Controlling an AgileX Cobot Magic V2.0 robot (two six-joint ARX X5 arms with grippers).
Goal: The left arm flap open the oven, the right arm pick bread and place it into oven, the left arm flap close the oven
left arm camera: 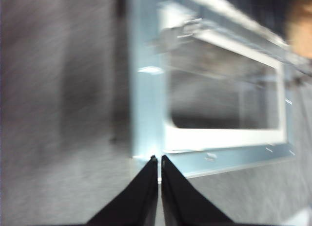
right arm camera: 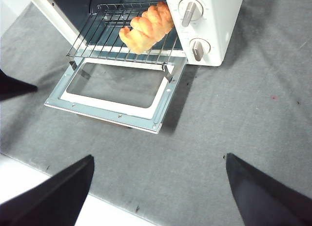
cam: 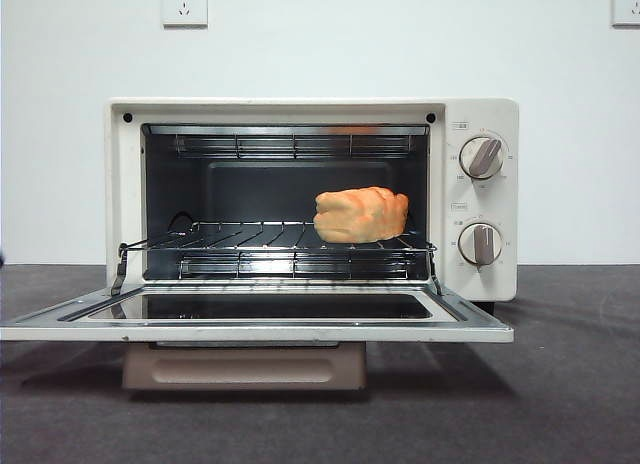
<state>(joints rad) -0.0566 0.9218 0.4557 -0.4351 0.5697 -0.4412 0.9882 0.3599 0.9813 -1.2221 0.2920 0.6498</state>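
The cream-white oven (cam: 483, 119) stands with its glass door (cam: 470, 324) folded down flat. The orange-brown bread (cam: 360, 215) lies on the wire rack (cam: 230, 239), toward the right side of the cavity. It also shows in the right wrist view (right arm camera: 146, 22). My left gripper (left arm camera: 157, 159) is shut and empty, its tips close to a front corner of the open door (left arm camera: 146, 89); this view is blurred. My right gripper (right arm camera: 158, 158) is open and empty, held high above the table, back from the oven (right arm camera: 219, 21). Neither gripper shows in the front view.
The door's beige bar handle (cam: 245, 366) hangs under its front edge. Two beige knobs (cam: 483, 157) are on the oven's right panel. Grey cloth (right arm camera: 243, 114) covers the table, with a white edge (right arm camera: 19, 177) near the right gripper. A black arm tip (right arm camera: 14, 84) shows beside the door.
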